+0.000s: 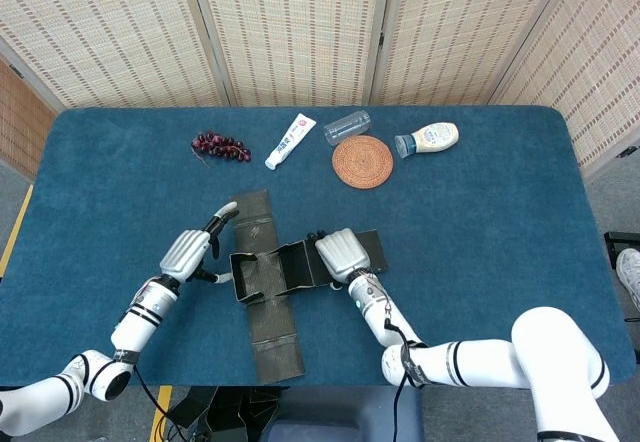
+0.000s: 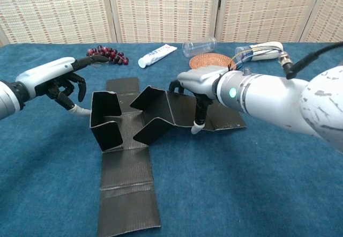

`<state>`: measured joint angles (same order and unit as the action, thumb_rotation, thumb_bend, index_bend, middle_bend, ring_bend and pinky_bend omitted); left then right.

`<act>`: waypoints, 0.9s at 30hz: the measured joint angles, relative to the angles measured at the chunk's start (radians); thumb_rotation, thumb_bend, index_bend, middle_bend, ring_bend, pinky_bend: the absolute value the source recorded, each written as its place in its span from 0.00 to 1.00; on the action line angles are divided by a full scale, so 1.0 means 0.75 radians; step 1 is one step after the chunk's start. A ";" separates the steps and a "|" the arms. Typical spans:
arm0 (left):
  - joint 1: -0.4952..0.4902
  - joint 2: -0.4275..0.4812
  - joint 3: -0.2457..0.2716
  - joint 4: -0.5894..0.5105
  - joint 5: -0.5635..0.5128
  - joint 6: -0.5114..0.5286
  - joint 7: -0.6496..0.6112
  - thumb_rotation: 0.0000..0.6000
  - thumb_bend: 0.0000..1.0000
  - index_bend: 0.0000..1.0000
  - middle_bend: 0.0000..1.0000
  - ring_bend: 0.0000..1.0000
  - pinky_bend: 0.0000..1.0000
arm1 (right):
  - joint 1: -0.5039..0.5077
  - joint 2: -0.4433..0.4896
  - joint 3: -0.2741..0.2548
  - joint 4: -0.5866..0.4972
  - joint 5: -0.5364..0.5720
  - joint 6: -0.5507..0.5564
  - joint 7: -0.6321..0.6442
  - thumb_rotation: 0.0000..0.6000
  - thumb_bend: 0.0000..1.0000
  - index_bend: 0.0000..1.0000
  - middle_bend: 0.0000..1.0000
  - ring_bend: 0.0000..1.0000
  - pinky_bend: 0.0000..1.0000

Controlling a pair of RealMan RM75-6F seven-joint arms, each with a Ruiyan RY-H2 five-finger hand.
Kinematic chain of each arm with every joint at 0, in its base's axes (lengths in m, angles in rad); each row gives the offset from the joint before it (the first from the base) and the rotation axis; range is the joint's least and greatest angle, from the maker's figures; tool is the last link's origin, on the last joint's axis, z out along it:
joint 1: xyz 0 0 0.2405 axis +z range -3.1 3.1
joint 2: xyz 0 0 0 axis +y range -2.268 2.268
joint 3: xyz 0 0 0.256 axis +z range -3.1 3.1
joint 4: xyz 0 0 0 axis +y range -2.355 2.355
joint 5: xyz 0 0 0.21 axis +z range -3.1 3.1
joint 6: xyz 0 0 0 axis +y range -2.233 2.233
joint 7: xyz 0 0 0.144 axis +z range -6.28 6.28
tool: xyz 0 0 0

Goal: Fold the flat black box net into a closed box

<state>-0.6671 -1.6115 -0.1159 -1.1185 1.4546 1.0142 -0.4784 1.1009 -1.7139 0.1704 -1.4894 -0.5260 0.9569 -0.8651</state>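
Flanking one box net point(image 2: 128, 140), two hands point(image 2: 53, 79) point(image 2: 201, 87): the right grips its right arm, the left holds nothing, fingers spread.

matt black card box net point(image 2: 128, 140), woven coaster point(image 1: 362, 161)

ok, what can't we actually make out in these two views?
- Left hand contact with the box net: thumb tip hidden behind the raised left flap, chest view.
- Right hand fingertips: covered by its own back, head view.
- Toothpaste tube print: too small in both views.
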 measured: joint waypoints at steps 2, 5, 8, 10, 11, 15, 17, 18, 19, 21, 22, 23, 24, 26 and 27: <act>-0.002 0.017 0.000 -0.030 -0.004 -0.017 -0.058 1.00 0.10 0.00 0.00 0.58 0.89 | 0.019 0.016 -0.010 -0.007 -0.037 -0.005 -0.027 1.00 0.25 0.33 0.33 0.83 1.00; -0.005 0.040 0.003 -0.072 -0.005 -0.046 -0.152 1.00 0.10 0.00 0.00 0.58 0.89 | 0.057 0.042 -0.030 -0.016 -0.083 -0.021 -0.083 1.00 0.25 0.34 0.34 0.83 1.00; -0.009 0.058 0.013 -0.108 0.002 -0.068 -0.232 1.00 0.10 0.00 0.00 0.58 0.89 | 0.097 0.061 -0.055 -0.022 -0.123 -0.037 -0.147 1.00 0.25 0.36 0.35 0.84 1.00; -0.010 0.064 0.022 -0.122 0.013 -0.073 -0.266 1.00 0.10 0.00 0.00 0.58 0.89 | 0.126 0.073 -0.077 -0.022 -0.155 -0.049 -0.194 1.00 0.25 0.36 0.35 0.84 1.00; -0.011 0.068 0.028 -0.130 0.021 -0.075 -0.286 1.00 0.10 0.00 0.00 0.58 0.89 | 0.138 0.077 -0.088 -0.020 -0.172 -0.054 -0.213 1.00 0.25 0.37 0.36 0.85 1.00; -0.012 0.080 0.044 -0.148 0.040 -0.079 -0.348 1.00 0.10 0.00 0.00 0.58 0.89 | 0.178 0.092 -0.123 -0.009 -0.259 -0.086 -0.253 1.00 0.26 0.38 0.36 0.85 1.00; -0.013 0.088 0.052 -0.156 0.046 -0.085 -0.381 1.00 0.10 0.00 0.00 0.58 0.89 | 0.186 0.096 -0.131 -0.001 -0.304 -0.101 -0.246 1.00 0.26 0.40 0.37 0.85 1.00; -0.013 0.091 0.056 -0.160 0.048 -0.089 -0.398 1.00 0.10 0.00 0.00 0.58 0.89 | 0.191 0.099 -0.136 0.006 -0.339 -0.110 -0.240 1.00 0.26 0.41 0.37 0.85 1.00; -0.013 0.095 0.060 -0.164 0.050 -0.093 -0.416 1.00 0.10 0.00 0.00 0.58 0.89 | 0.194 0.100 -0.141 0.012 -0.366 -0.116 -0.234 1.00 0.26 0.41 0.37 0.86 1.00; -0.014 0.105 0.069 -0.172 0.055 -0.102 -0.464 1.00 0.10 0.00 0.00 0.58 0.89 | 0.202 0.104 -0.152 0.025 -0.434 -0.131 -0.219 1.00 0.26 0.41 0.37 0.86 1.00; -0.014 0.109 0.074 -0.175 0.058 -0.106 -0.485 1.00 0.10 0.00 0.00 0.58 0.89 | 0.205 0.106 -0.157 0.031 -0.462 -0.137 -0.213 1.00 0.26 0.42 0.38 0.86 1.00; -0.015 0.115 0.080 -0.178 0.063 -0.112 -0.513 1.00 0.10 0.00 0.00 0.58 0.89 | 0.208 0.108 -0.161 0.037 -0.489 -0.142 -0.208 1.00 0.26 0.42 0.38 0.86 1.00; -0.015 0.118 0.086 -0.179 0.068 -0.115 -0.533 1.00 0.10 0.00 0.00 0.58 0.89 | 0.213 0.110 -0.168 0.045 -0.522 -0.148 -0.204 1.00 0.26 0.42 0.38 0.86 1.00; -0.017 0.124 0.100 -0.181 0.081 -0.123 -0.578 1.00 0.10 0.00 0.00 0.58 0.89 | 0.220 0.114 -0.177 0.055 -0.563 -0.157 -0.198 1.00 0.27 0.42 0.38 0.86 1.00; -0.019 0.127 0.107 -0.182 0.088 -0.126 -0.596 1.00 0.10 0.00 0.00 0.58 0.89 | 0.224 0.118 -0.182 0.061 -0.586 -0.163 -0.195 1.00 0.27 0.42 0.38 0.86 1.00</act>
<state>-0.6811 -1.5164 -0.0354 -1.2550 1.5205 0.9195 -0.9253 1.2688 -1.6258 0.0338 -1.4433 -0.9652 0.8344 -1.0110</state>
